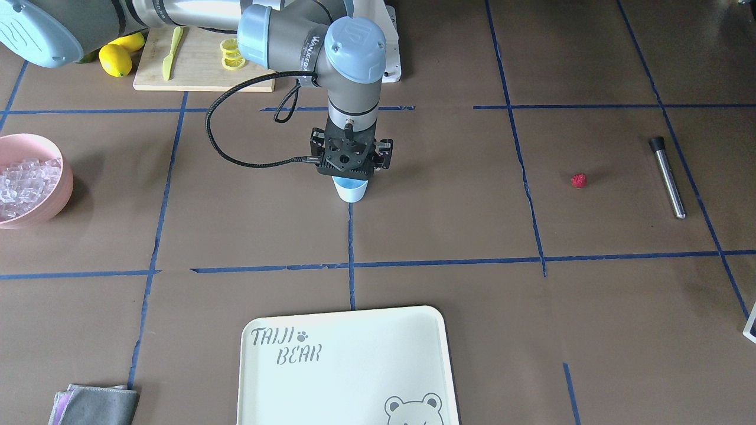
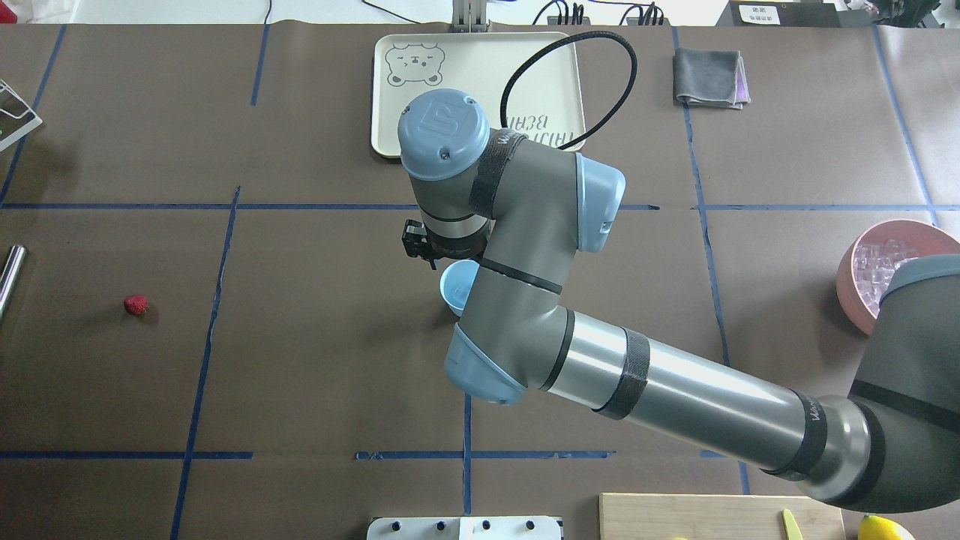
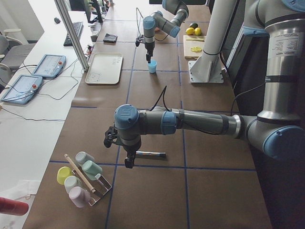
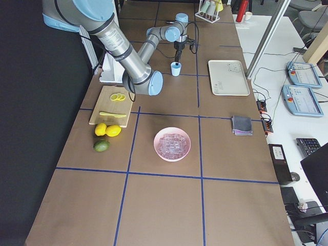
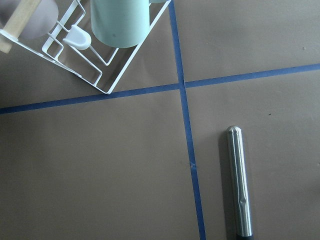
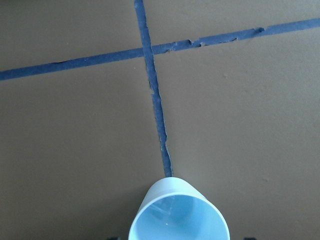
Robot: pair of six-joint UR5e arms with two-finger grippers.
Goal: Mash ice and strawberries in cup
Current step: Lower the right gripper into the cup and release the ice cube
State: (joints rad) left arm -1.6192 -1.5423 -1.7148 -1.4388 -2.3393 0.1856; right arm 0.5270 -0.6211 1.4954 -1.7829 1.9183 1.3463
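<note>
Blue cup [image 1: 351, 190] beneath right gripper [image 1: 352, 172], jaws open; strawberry [image 1: 579, 180] at 3 o'clock, ice [image 1: 26, 180] at 9, unmashed; left gripper [image 3: 128, 162] jaws: cannot tell.

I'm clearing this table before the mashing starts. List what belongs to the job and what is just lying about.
Job: cup, ice in the pink bowl, strawberry, metal rod (likely the masher).
Lying about: tray, grey cloth, lemons, cutting board, spare cups.
</note>
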